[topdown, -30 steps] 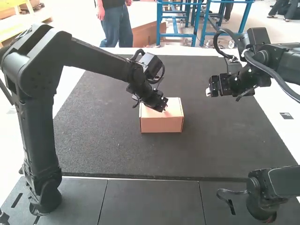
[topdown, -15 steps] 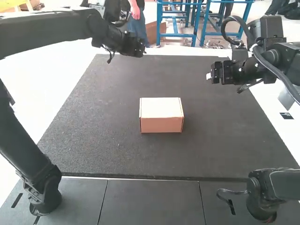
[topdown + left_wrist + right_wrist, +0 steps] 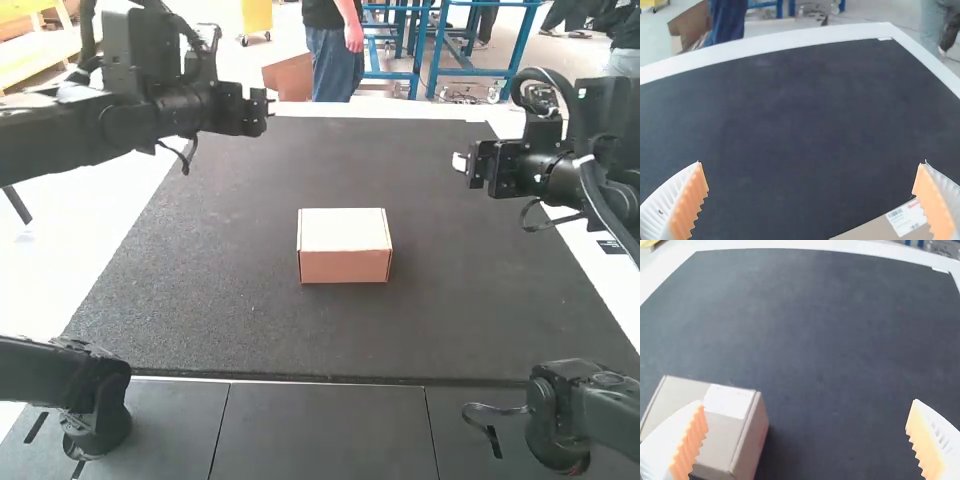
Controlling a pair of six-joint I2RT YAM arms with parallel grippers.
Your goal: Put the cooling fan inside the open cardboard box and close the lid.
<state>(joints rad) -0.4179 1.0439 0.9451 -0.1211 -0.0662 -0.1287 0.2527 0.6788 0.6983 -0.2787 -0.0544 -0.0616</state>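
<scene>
Box [image 3: 344, 245] sits shut, white label [image 3: 730, 401] visible from wrists; left claw [image 3: 810, 172], right claw [image 3: 806, 410] gape.

The right claw [image 3: 806, 407] gapes wide over the black mat [image 3: 830, 330], a closed cardboard box [image 3: 727, 432] past one finger.

I see the cardboard box [image 3: 344, 245] sitting on the mat [image 3: 180, 300], near its middle and about midway between its left and right edges. My left gripper [image 3: 264, 108] hangs above the mat's far left corner. My right gripper [image 3: 460, 164] hangs toward its right edge, farther back than the box. Both are well apart from the box.
</scene>
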